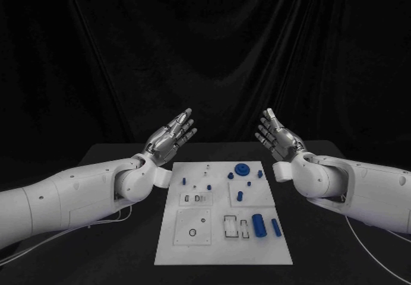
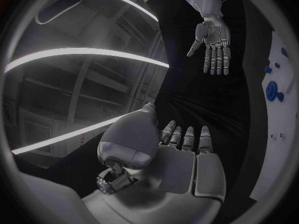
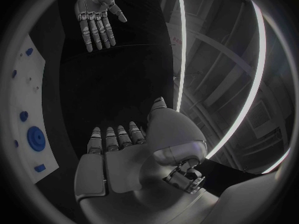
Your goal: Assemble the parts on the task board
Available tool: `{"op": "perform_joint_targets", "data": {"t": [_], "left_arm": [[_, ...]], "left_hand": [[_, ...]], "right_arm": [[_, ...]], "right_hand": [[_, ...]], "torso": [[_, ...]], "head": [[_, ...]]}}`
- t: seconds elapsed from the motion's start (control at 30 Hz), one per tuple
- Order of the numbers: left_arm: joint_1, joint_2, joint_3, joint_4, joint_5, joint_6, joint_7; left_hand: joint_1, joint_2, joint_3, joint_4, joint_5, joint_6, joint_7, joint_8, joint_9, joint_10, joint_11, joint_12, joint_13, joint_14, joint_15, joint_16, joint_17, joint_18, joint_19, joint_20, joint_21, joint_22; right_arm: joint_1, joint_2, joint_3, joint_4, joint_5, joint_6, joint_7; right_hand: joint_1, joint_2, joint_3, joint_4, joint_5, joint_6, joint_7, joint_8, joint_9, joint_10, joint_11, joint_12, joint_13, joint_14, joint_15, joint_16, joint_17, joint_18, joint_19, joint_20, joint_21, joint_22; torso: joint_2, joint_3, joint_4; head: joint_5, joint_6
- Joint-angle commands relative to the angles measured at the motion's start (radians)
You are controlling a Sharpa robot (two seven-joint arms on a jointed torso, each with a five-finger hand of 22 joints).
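Lying flat mid-table, the matte white task board (image 1: 223, 237) carries small blue parts (image 1: 259, 225), cylinders and a round disc. Left hand (image 1: 170, 140) and right hand (image 1: 279, 138) hover above its far end, empty, fingers extended, palms facing.

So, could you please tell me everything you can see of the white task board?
The task board is a flat white rectangular plate lying on the black table, running lengthwise away from the robot. It carries raised square panels, slots and holes, and small blue parts on its right half. Neither raised hand touches it.
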Motion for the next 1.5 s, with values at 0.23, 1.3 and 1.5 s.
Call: {"op": "perform_joint_targets", "data": {"t": [0.23, 1.3, 1.5], "left_arm": [[0.003, -0.033, 0.001, 0.014, -0.067, 0.064, 0.088], [0.088, -0.184, 0.001, 0.196, -0.119, 0.005, 0.071], [0.093, -0.191, 0.001, 0.203, -0.127, 0.006, 0.067]], "left_hand": [[0.033, 0.0, 0.014, 0.0, 0.036, 0.017, 0.023, 0.003, 0.001, 0.0, 0.028, -0.004, -0.001, -0.002, 0.014, -0.004, -0.002, 0.009, 0.001, 0.016, -0.003, -0.002], [0.098, -0.002, 0.003, 0.0, 0.087, 0.091, 0.07, 0.011, 0.008, 0.006, 0.07, -0.001, 0.001, 0.009, 0.12, 0.014, 0.006, -0.012, 0.001, 0.074, -0.003, -0.002], [0.101, -0.002, 0.004, 0.0, 0.093, 0.093, 0.072, 0.011, 0.009, 0.006, 0.072, -0.002, 0.001, 0.008, 0.12, 0.012, 0.005, -0.013, 0.001, 0.073, -0.003, -0.002]], "right_arm": [[0.058, -0.026, 0.001, 0.01, -0.223, 0.1, -0.13], [0.238, -0.033, 0.001, 0.047, -2.17, 0.046, -0.519], [0.237, -0.03, 0.001, 0.057, -2.266, 0.048, -0.526]], "right_hand": [[0.094, -0.023, 0.027, -0.013, 0.026, 0.075, 0.109, 0.02, 0.011, 0.012, 0.09, 0.046, 0.009, 0.0, 0.104, -0.004, -0.002, 0.016, 0.043, 0.154, 0.026, 0.016], [0.452, -0.143, 0.198, -0.175, 0.023, 0.748, 0.134, 0.142, 0.073, 0.899, 0.109, 0.218, 0.062, 1.402, -0.035, 0.819, 0.455, -0.038, 1.358, -0.011, 1.081, 0.827], [0.44, -0.174, 0.247, -0.167, 0.033, 0.767, 0.143, 0.126, 0.087, 0.924, 0.106, 0.181, 0.063, 1.41, -0.038, 0.973, 0.625, -0.053, 1.35, -0.016, 1.2, 0.978]], "torso": [[-0.003, 0.0, -0.0026], [0.095, -0.0173, 0.0559], [0.113, -0.0176, 0.0742]], "head": [[-0.008, -0.042], [-0.017, -0.083], [-0.038, -0.072]]}}
